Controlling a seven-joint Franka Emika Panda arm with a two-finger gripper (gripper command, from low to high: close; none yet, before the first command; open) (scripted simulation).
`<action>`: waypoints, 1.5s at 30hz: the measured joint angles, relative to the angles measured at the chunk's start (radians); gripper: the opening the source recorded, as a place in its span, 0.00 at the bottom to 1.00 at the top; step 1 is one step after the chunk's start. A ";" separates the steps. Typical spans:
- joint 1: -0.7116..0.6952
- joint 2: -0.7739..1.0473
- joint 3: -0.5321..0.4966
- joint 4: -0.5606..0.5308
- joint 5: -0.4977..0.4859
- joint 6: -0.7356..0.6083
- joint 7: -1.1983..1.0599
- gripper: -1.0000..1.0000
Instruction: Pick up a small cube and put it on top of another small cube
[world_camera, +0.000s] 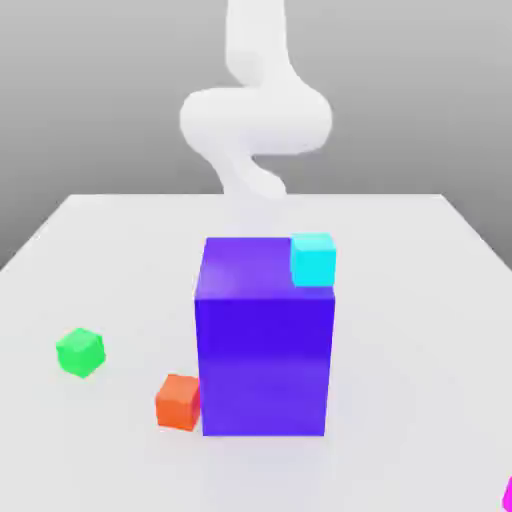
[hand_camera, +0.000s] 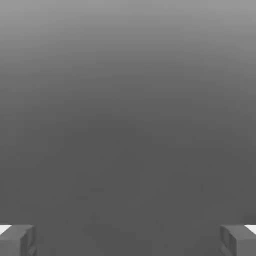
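A sliver of the small magenta cube (world_camera: 508, 494) shows at the near edge of the table, at the exterior view's right. The other small cube, bright green (world_camera: 80, 352), rests on the table at the exterior view's left. The white arm (world_camera: 255, 120) rises behind the table, well away from both cubes. In the hand view my gripper (hand_camera: 128, 240) is open, its two grey fingertips (hand_camera: 17, 240) far apart with nothing between them and only plain grey beyond.
A big blue-violet block (world_camera: 265, 340) stands mid-table. A cyan cube (world_camera: 313, 259) sits by its far upper corner, at the exterior view's right. An orange-red cube (world_camera: 178, 402) lies beside the block's near corner. The white table (world_camera: 400, 330) spreads around them.
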 joint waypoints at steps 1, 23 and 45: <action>-0.001 0.039 0.016 0.007 -0.007 0.007 0.012 0.50; 0.100 0.840 0.264 0.154 -0.245 0.137 0.319 0.50; 0.275 1.357 0.241 0.259 -0.329 0.315 0.452 0.00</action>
